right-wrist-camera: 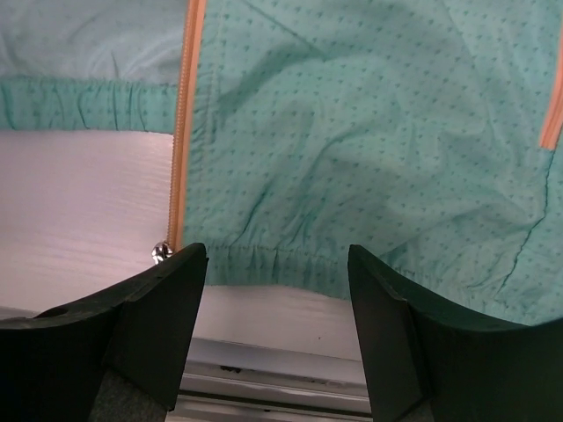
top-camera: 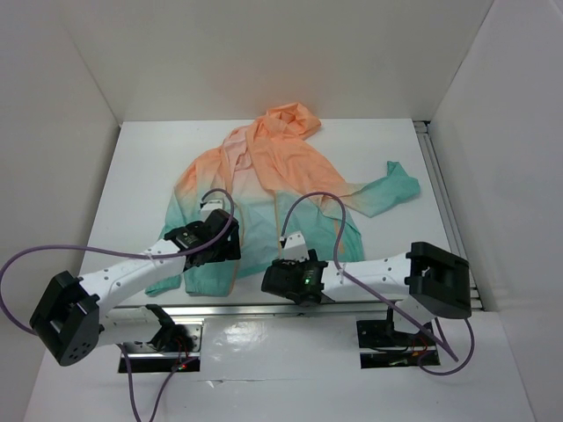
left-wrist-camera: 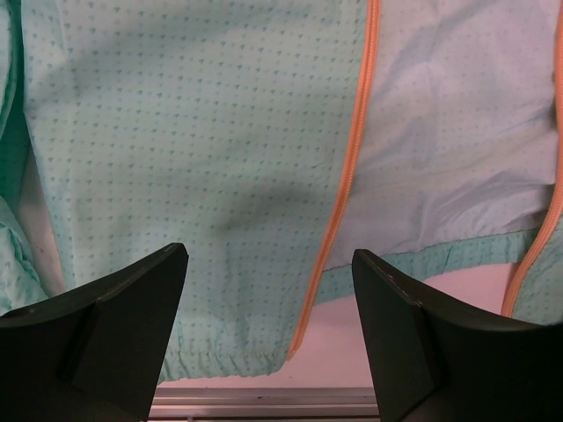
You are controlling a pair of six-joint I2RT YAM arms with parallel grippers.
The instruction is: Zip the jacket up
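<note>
White walls box in a white worktop [top-camera: 141, 176], and the jacket [top-camera: 273, 167] lies flat on it, hood [top-camera: 290, 119] at the far side and teal hem toward the near edge. Its front is open, with the two panels lying apart and the paler lining showing between them.

At the left, the left pincer [left-wrist-camera: 268, 253] hovers over the left front panel close to the hem. Its fingers are spread wide and hold nothing. The left zipper tape [left-wrist-camera: 347, 176] runs between them, slanting down to its end at the hem.

Across the gap, the right zipper tape [right-wrist-camera: 185, 132] runs straight along the right panel's edge and ends in a small metal piece [right-wrist-camera: 161, 253], either the slider or an end fitting; I cannot tell which. The right pincer [right-wrist-camera: 277, 250] hangs over this panel's gathered hem. Its fingers are likewise apart and empty, and the left finger sits just beside the metal piece. Farther right, the right sleeve [top-camera: 387, 189] trails off toward the right wall.

My judgement is that this is the approach step: both arms are posed at the bottom of the zipper and nothing is grasped or joined yet. The next move calls for pinching each tape near its lower end, drawing the two ends together and seating one in the fitting. Thin, loose cloth may bunch or slip, so each pinch should land close to the tape itself.
</note>
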